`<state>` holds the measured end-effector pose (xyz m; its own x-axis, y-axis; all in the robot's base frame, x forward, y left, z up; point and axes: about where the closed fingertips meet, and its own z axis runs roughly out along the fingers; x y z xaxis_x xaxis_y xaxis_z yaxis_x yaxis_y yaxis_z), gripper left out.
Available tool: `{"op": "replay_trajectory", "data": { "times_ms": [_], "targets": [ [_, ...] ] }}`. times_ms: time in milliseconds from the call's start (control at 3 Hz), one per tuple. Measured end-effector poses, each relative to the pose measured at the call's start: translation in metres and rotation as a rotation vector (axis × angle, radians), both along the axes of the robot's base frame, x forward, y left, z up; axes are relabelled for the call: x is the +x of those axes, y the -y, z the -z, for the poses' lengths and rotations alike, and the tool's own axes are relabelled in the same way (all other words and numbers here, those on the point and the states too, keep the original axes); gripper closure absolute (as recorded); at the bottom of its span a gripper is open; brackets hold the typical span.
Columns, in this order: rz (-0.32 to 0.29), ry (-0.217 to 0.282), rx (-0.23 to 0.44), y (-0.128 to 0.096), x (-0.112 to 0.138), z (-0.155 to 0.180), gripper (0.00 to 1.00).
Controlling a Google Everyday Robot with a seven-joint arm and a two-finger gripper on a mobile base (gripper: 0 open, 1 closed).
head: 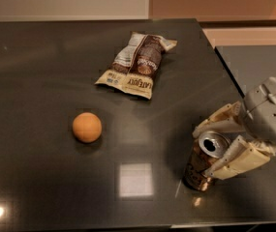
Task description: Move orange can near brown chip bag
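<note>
On the table [36, 52], the bag [137, 64] lies toward the back, right of centre. The fruit [86, 127] sits nearer and to its left. The can [195, 168] stands at the front right (well apart from both), between the closing fingers of the gripper [201, 152], which reaches in from the right.

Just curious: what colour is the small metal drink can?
Copper-orange can, silver top, the hand around it. Camera view.
</note>
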<state>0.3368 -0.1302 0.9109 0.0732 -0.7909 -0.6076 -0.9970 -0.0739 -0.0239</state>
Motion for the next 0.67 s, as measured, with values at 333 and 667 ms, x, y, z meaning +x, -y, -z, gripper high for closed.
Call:
{"op": "replay_trajectory", "data": {
  "times_ms": [333, 667],
  "targets": [
    [0.043, 0.023, 0.025, -0.004, 0.021, -0.022, 0.88],
    [0.105, 0.053, 0.043, -0.011, 0.063, -0.046, 1.00]
  ]
}}
